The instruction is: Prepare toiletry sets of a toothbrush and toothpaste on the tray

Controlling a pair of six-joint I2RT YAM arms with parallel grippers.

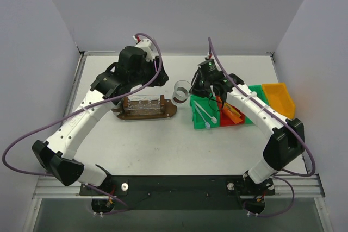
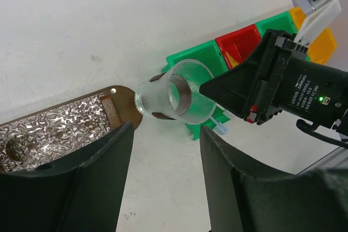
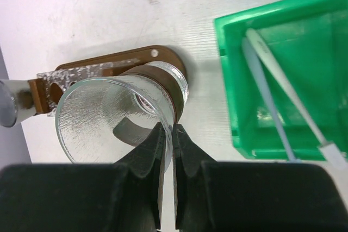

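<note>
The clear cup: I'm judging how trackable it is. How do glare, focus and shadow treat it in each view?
Right wrist: the clear cup is sharp, its textured wall glinting, rim pinched in the right gripper's jaws. Left wrist: in focus, see-through against the tray. Top external: small, faint, light even, shadows soft.

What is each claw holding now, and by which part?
The right claw pinches the clear cup by its rim wall; the left claw is open and holds nothing.
</note>
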